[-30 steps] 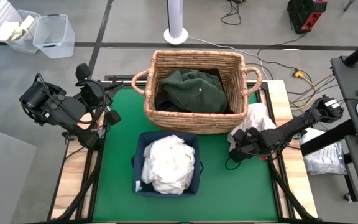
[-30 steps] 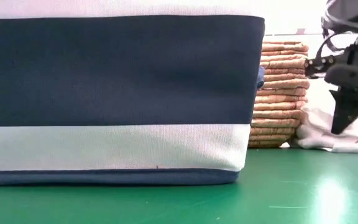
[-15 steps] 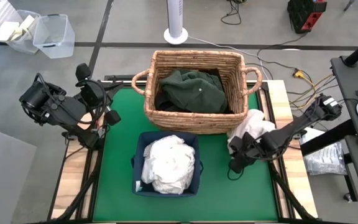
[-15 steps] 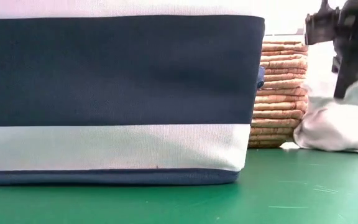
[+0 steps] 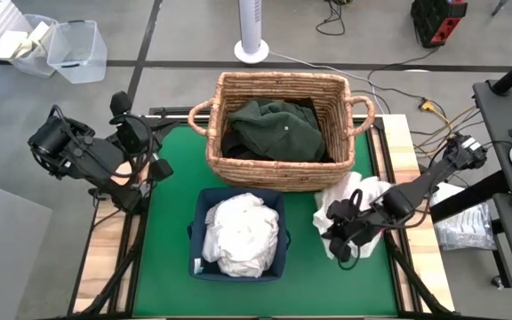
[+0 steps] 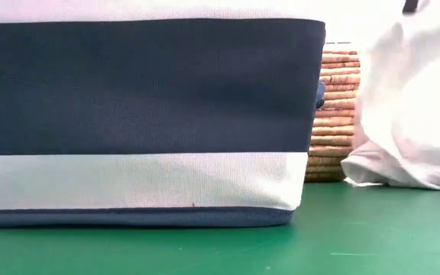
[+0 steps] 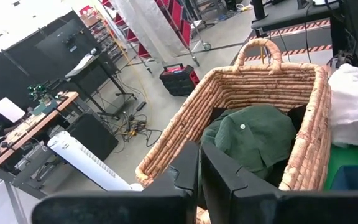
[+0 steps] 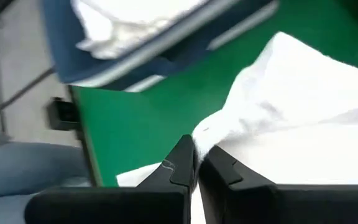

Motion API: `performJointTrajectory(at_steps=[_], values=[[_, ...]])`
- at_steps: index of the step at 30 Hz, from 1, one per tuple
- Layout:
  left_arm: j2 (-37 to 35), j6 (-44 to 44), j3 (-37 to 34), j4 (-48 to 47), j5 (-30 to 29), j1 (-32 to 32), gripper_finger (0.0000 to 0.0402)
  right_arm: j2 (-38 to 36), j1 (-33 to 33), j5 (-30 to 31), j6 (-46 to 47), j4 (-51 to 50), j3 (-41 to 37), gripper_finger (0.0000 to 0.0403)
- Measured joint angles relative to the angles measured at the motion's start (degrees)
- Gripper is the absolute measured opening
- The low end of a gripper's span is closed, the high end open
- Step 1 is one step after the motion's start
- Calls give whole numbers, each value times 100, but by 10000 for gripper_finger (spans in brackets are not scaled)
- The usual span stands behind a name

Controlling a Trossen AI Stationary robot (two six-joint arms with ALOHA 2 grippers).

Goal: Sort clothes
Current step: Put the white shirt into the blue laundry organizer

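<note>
A white garment point(image 5: 358, 194) lies bunched on the green mat, right of the navy bin point(image 5: 204, 206) and in front of the wicker basket point(image 5: 278, 173). In the low view it point(image 6: 415, 99) fills the right side, with its lower edge on the mat. My right gripper point(image 5: 339, 238) is at the garment's near-left side, shut on it. The bin holds more white clothes point(image 5: 240, 236). A dark green garment point(image 5: 278, 129) lies in the basket. My left gripper point(image 7: 199, 171) waits shut by the table's left edge point(image 5: 136, 147). My right gripper pinches a bunched fold of the white garment point(image 8: 205, 134) between its two fingers point(image 8: 182, 163); how many layers cannot be told. It comes slanting down from the table's right side. The garment is partly raised, with its lower part point(image 6: 403, 177) on the mat.
The basket's right handle point(image 5: 363, 116) and side wall stand just beyond the white garment. The bin's front point(image 6: 143, 114) fills most of the low view. Bare green mat point(image 5: 300, 284) lies between the bin and my right gripper, and along the near edge.
My right gripper, shut on the white garment, has moved toward the table's near edge and up, out of the top of the low view. The garment has been drawn away from the basket's right side toward the near edge and partly lifted, its lower edge staying on the mat.
</note>
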Motion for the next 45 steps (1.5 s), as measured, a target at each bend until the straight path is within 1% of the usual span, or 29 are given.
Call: performJointTrajectory(at_steps=[8, 12, 14, 18, 20, 24, 27, 29, 35, 39, 42, 45], values=[[88, 0, 0, 19, 225, -1, 0, 0, 55, 73, -324, -13, 720, 8], [173, 2, 0, 52, 587, -2, 0, 0, 54, 320, -630, -16, 1059, 8], [225, 4, 0, 74, 941, 1, 0, 0, 54, 412, -779, -20, 1228, 8], [347, 62, 0, 298, 1999, 1, 0, 0, 52, 682, -1078, -11, 1513, 8], [412, 164, -4, 486, 2348, -2, 0, 0, 52, 799, -1250, -4, 1609, 8], [519, 404, -4, 1007, 2489, 1, 0, 0, 50, 1033, -1574, 166, 1711, 8], [580, 575, -4, 1452, 2890, 4, 0, 0, 50, 1193, -1798, 353, 1759, 8], [632, 683, -4, 1743, 3044, 29, 0, 0, 50, 1326, -1987, 489, 1799, 8], [792, 802, -4, 2069, 3048, 85, 2, 0, -2, 1597, -2637, 966, 1978, 8], [982, 810, -4, 2418, 3346, 183, 27, 0, -58, 1725, -3107, 1193, 2149, 8], [1174, 935, -4, 2678, 3475, 296, 57, 0, -115, 1782, -3417, 1277, 2278, 8], [1373, 1269, -4, 2931, 3473, 359, 91, 0, -127, 1905, -3828, 1486, 2379, 8]])
